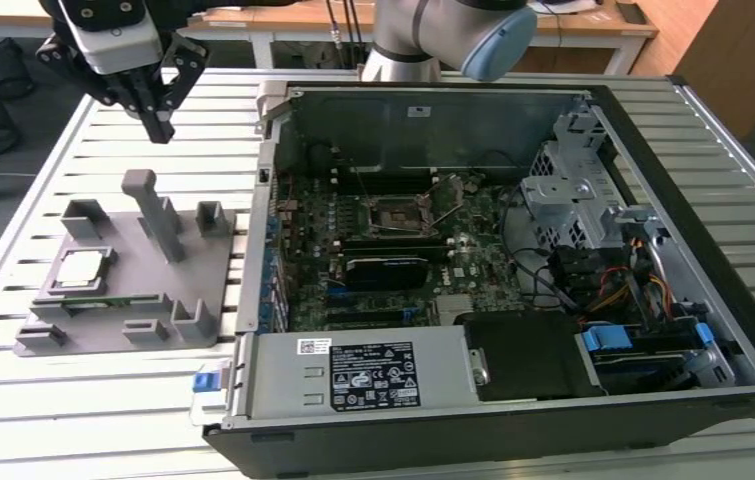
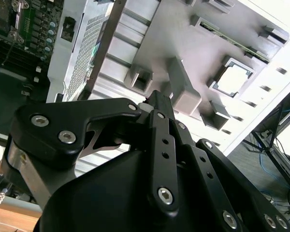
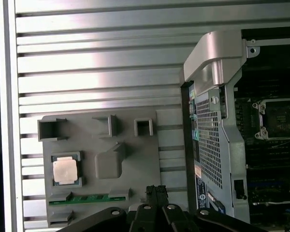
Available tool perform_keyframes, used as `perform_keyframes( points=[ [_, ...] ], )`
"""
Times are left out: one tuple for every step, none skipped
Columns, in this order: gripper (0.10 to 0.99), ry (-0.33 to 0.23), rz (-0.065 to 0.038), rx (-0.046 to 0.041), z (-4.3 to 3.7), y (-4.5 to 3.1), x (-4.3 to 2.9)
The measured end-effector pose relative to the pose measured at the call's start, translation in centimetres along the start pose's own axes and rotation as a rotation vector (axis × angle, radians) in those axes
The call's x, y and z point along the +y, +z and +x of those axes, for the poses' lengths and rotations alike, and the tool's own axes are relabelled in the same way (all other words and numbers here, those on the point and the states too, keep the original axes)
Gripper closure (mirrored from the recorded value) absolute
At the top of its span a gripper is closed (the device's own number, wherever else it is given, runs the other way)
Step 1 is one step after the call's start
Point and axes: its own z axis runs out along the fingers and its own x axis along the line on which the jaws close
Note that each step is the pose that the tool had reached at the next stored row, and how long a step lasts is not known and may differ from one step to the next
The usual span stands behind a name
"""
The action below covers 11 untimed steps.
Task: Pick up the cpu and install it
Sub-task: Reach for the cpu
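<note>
The cpu [image 1: 80, 270] [image 3: 65, 170] [image 2: 233, 79], a flat square chip with a silvery top, lies in a recess of the grey holder plate [image 1: 124, 335] [image 3: 169, 145] on the slatted table, at the exterior view's left of the open computer case. My gripper [image 1: 157, 125] [image 3: 156, 191] [image 2: 157, 96] hangs well above the table behind the holder, its black fingers pressed together with nothing between them. The bare socket [image 1: 404, 213] [image 3: 279, 118] sits on the motherboard inside the case.
A green memory stick [image 1: 84, 303] [image 3: 87, 198] lies along the holder's edge beside the cpu. Grey posts [image 1: 157, 215] rise from the holder. The case wall [image 1: 264, 200] [image 3: 212, 125] stands between holder and motherboard. Cables and a drive cage [image 1: 577, 190] crowd the case's far side.
</note>
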Motion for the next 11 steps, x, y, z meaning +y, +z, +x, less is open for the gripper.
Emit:
perform_keyframes(
  points=[
    [0.98, 0.0, 0.0, 0.0004, 0.05, 0.01, 0.0],
    [0.98, 0.0, 0.0, 0.0008, 0.09, 0.02, -0.01],
    [0.98, 0.0, 0.0, 0.0012, 0.14, 0.03, -0.01],
    [0.98, 0.0, 0.0, 0.0017, 0.19, 0.04, -0.02],
    [0.98, 0.0, 0.0, 0.0021, 0.24, 0.05, -0.02],
    [0.98, 0.0, 0.0, 0.0025, 0.3, 0.05, -0.02],
    [0.98, 0.0, 0.0, 0.0028, 0.36, 0.06, -0.03],
    [0.98, 0.0, 0.0, 0.003, 0.43, 0.07, -0.04],
    [0.98, 0.0, 0.0, 0.0031, 0.51, 0.08, -0.04],
    [0.98, 0.0, 0.0, 0.0033, 0.6, 0.09, -0.05],
    [0.98, 0.0, 0.0, 0.0034, 0.7, 0.1, -0.06]
  ],
)
